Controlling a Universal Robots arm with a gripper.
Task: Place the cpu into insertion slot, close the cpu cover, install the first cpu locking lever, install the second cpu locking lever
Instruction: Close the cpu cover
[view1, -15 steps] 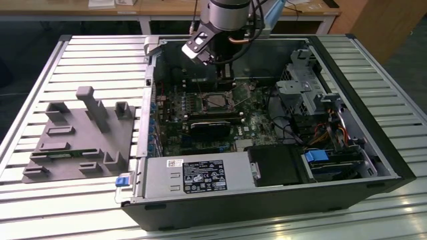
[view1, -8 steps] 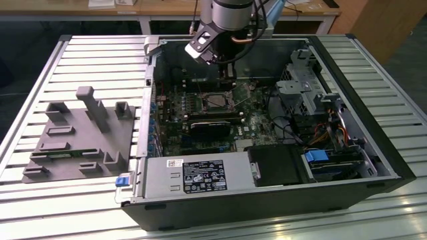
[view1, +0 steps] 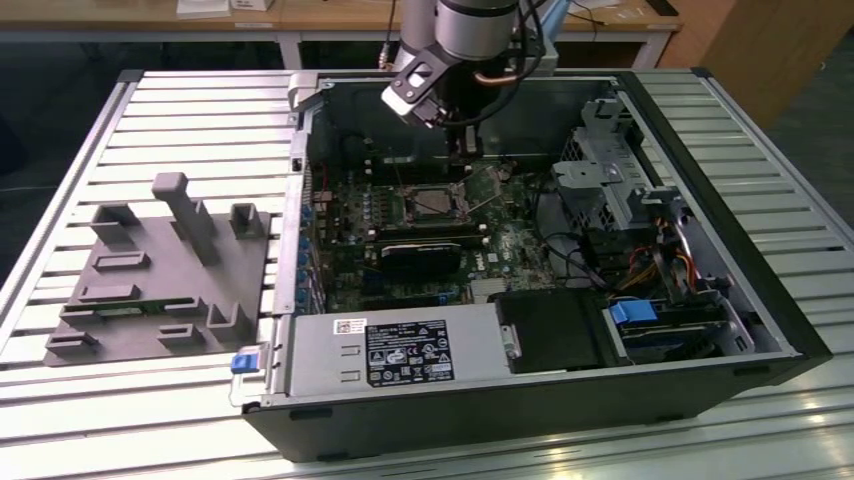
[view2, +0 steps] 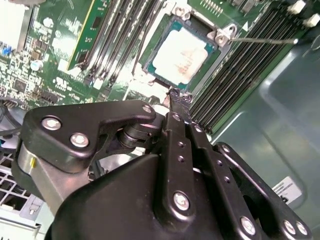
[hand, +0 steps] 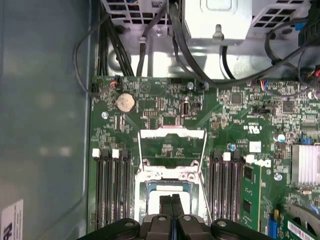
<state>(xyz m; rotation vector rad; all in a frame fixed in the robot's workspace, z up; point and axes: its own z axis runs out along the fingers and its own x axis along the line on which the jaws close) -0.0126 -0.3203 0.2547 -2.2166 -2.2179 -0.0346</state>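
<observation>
The black two-fingered gripper (hand: 171, 199) on the arm's wrist: we see its fingers pressed together with nothing between them, the tips close by one edge of the chip. The small flat square cpu (view2: 181, 55) with its shiny silver top lies seated in the square insertion slot (hand: 141, 192) with its silvery metal rim. The thin silvery windowed cpu cover (hand: 172, 133) is swung open, clear of the chip. We note long black memory slots (hand: 112, 190) flanking the socket on both sides, and a thin metal lever rod (view2: 260, 40) extending from one socket corner
</observation>
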